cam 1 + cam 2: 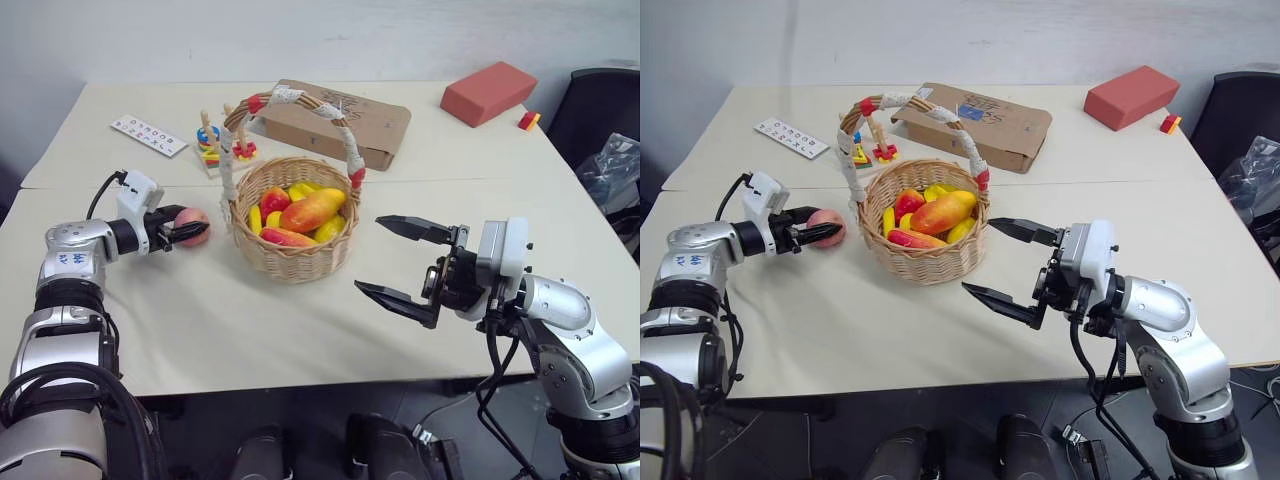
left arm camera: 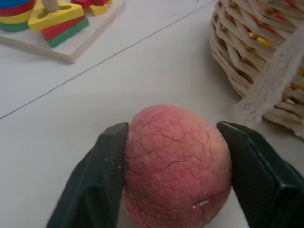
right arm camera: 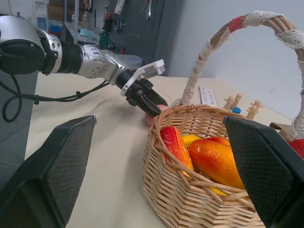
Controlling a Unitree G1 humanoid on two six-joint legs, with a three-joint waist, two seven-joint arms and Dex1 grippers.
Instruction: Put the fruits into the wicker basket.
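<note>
**Pink peach between the left fingers, basket just beside it**

Pink-red, the peach sits on the tabletop in the head views, at about nine o'clock from the wicker basket and just beside its wall. The left gripper points at it from the outer side, so the basket lies straight beyond the fruit along the gripper's line; this arm is plainly the nearer one. Inside the basket lie the mango and several other red and yellow fruits. The right gripper hovers at four o'clock from the basket, jaws spread wide and empty.

Left wrist view: the peach fills the space between the two black fingers, which straddle it narrowly; whether both pads press it I cannot tell. Basket weave and lace trim stand close by.

Right wrist view: the wide-spread fingers frame the basket, mango resting inside, the left gripper's tips at the peach beyond the rim.
</note>
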